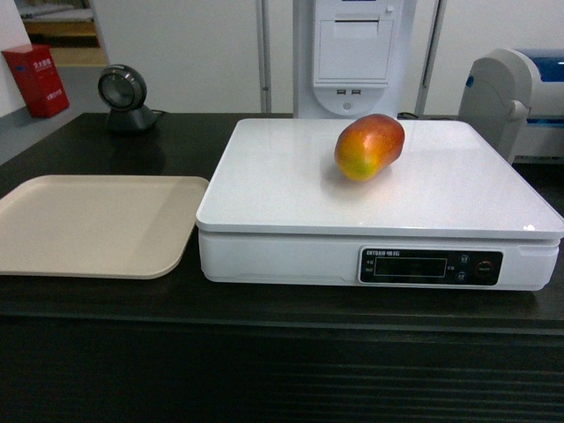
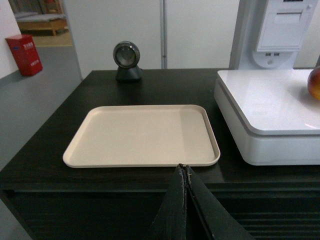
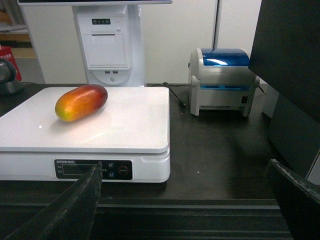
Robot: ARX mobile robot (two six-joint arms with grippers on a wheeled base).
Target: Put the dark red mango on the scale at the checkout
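Observation:
The dark red mango (image 1: 369, 146) lies on its side on the white platform of the scale (image 1: 291, 176), toward the back; it also shows in the right wrist view as the mango (image 3: 81, 102) on the scale (image 3: 125, 125). The scale stands on the black checkout (image 1: 264, 308) counter. Neither gripper appears in the head view. My left gripper (image 2: 184, 168) is shut and empty, in front of the counter's edge near the tray. My right gripper (image 3: 185, 165) is wide open and empty, low in front of the counter, to the right of the scale's display.
A beige tray (image 1: 53, 256) lies left of the scale. A round barcode scanner (image 1: 123, 95) stands at the back left, a white receipt terminal (image 1: 352, 53) behind the scale, and a blue-topped label printer (image 3: 222, 80) at the right. A red box (image 1: 35, 79) stands on the floor beyond.

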